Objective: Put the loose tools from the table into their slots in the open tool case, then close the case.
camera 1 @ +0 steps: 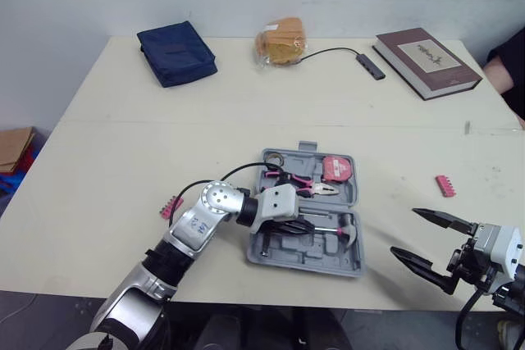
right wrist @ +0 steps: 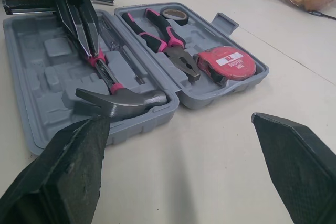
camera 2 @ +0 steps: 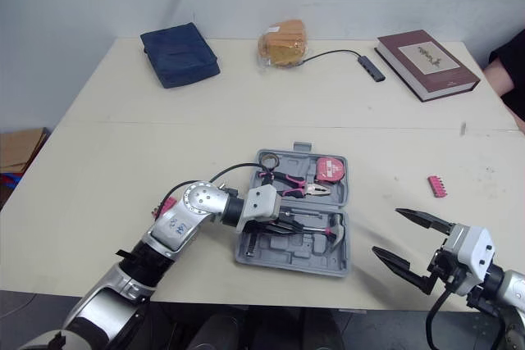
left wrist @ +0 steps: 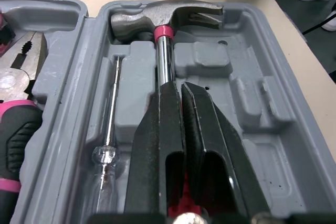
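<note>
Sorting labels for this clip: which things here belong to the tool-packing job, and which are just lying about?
Job: tool case; hammer, lying in the case; pink bit holder; pink strip left of the case.
Lying about: blue pouch; bagged bread; book; cable adapter.

table [camera 1: 123, 145]: tool case [camera 1: 316, 258] | blue pouch [camera 1: 176, 53] | book [camera 1: 426, 61] | bread bag [camera 1: 280, 41] | pink strip [camera 1: 445, 185]
</note>
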Robot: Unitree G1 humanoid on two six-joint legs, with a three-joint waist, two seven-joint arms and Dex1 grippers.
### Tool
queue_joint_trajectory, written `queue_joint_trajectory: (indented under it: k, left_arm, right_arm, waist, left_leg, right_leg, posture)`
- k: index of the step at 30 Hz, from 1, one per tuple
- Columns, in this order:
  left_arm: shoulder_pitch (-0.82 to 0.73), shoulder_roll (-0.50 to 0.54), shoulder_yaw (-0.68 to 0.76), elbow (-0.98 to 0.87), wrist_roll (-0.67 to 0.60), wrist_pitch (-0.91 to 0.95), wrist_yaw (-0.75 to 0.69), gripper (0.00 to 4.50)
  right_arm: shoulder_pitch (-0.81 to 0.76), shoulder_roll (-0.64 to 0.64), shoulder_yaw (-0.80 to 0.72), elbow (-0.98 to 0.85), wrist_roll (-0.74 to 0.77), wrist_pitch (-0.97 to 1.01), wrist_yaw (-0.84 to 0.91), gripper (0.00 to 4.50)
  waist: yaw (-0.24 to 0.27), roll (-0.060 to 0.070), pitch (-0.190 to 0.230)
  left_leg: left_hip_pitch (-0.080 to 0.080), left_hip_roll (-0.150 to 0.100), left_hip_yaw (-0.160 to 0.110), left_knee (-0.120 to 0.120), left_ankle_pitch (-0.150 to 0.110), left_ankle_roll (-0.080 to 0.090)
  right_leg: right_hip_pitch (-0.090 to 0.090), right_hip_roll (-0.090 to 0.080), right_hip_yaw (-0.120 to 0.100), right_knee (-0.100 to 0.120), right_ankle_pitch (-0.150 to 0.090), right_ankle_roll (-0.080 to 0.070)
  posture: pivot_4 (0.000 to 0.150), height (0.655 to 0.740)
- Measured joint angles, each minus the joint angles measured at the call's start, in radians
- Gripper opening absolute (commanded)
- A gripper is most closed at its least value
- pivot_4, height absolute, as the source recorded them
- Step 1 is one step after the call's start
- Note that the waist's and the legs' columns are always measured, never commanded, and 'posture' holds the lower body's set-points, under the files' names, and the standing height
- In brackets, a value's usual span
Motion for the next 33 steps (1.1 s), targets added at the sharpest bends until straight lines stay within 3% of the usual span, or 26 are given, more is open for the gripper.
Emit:
queue_joint_trajectory:
  k: [5, 14, 27, 30, 33]
  left_arm:
    - [-0.001, -0.004, 0.000, -0.006, 0.001, 0.050, 0.020, 0.09]
    - [-0.021, 0.008, -0.065, -0.044, 0.061, 0.112, 0.056, 0.09]
    - [-0.031, -0.008, -0.112, -0.029, 0.098, 0.170, 0.103, 0.09]
    - [0.003, -0.014, -0.055, -0.008, 0.041, 0.112, 0.073, 0.09]
    - [0.031, -0.004, -0.012, -0.007, -0.019, 0.014, 0.004, 0.09]
  right_arm:
    - [-0.002, 0.001, 0.012, 0.013, -0.001, -0.005, 0.002, 4.50]
    - [-0.003, 0.005, 0.018, 0.021, -0.001, -0.023, 0.001, 4.50]
    - [-0.007, 0.020, 0.019, 0.037, -0.003, -0.028, -0.004, 4.50]
    - [-0.005, 0.020, 0.019, 0.041, -0.003, -0.037, -0.004, 4.50]
    - [-0.005, 0.018, 0.017, 0.056, -0.003, -0.046, 0.001, 4.50]
  waist:
    - [0.000, 0.000, -0.001]
    - [0.000, 0.000, -0.005]
    - [-0.001, 0.000, -0.031]
    - [-0.002, 0.002, -0.029]
    - [-0.002, 0.007, -0.027]
  left_leg:
    - [0.002, 0.000, 0.000, 0.000, 0.000, 0.000]
    - [0.022, 0.001, -0.003, -0.003, -0.007, 0.007]
    - [0.029, 0.004, -0.005, -0.006, -0.013, 0.010]
    - [0.029, 0.005, -0.005, -0.006, -0.013, 0.010]
    - [0.014, 0.004, -0.004, -0.005, -0.008, 0.002]
  right_leg:
    - [0.003, 0.000, 0.000, 0.000, 0.000, 0.000]
    - [0.025, 0.000, -0.002, -0.009, 0.000, 0.000]
    - [0.043, -0.001, -0.003, -0.021, -0.002, -0.004]
    - [0.037, -0.001, -0.003, -0.021, -0.002, -0.003]
    - [0.019, 0.000, -0.003, -0.017, 0.000, 0.000]
  posture:
    - [0.150, 0.7400]
    - [0.150, 0.7400]
    - [0.150, 0.7400]
    - [0.150, 0.7400]
    - [0.150, 0.7400]
